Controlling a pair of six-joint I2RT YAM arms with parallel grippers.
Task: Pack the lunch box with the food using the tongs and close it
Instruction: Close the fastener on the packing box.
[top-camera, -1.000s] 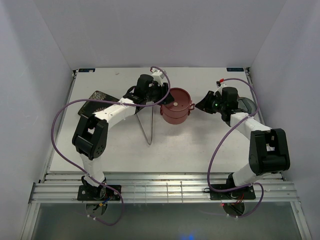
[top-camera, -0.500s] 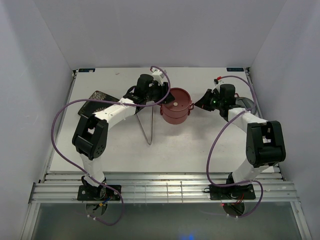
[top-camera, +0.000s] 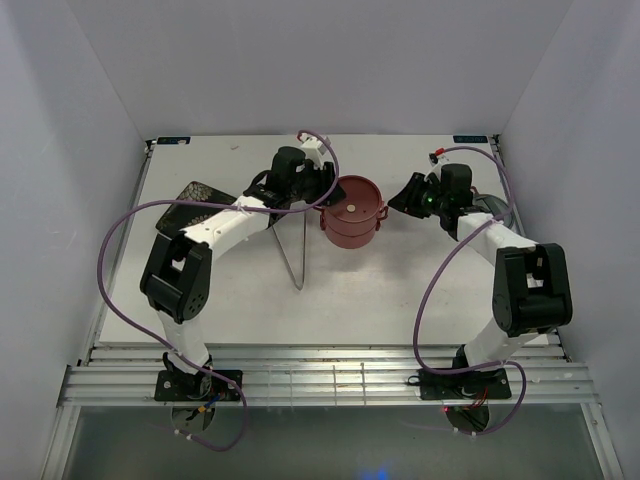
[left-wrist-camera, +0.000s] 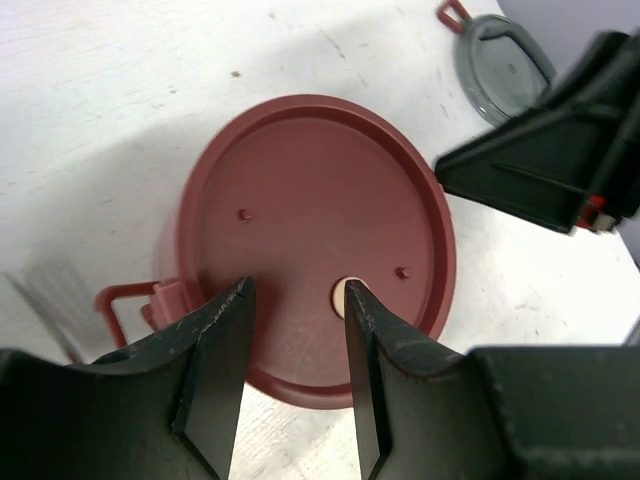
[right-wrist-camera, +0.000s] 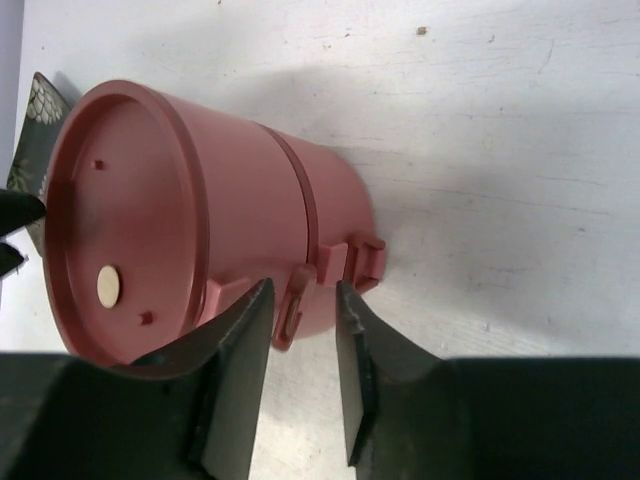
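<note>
Lidded lunch box (top-camera: 352, 214): left gripper (left-wrist-camera: 297, 290) above, right gripper (right-wrist-camera: 302, 288) at its 3 o'clock, both spread and empty.

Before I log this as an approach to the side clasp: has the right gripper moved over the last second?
Barely. The right gripper has stayed almost in place beside the lunch box, which has stayed put in the top view.

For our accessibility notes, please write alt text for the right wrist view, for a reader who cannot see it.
A closed dusty-red two-tier lunch box stands on a white table, its flat lid on. The right gripper, its two black fingers apart and holding nothing, frames one side handle of the box.
</note>
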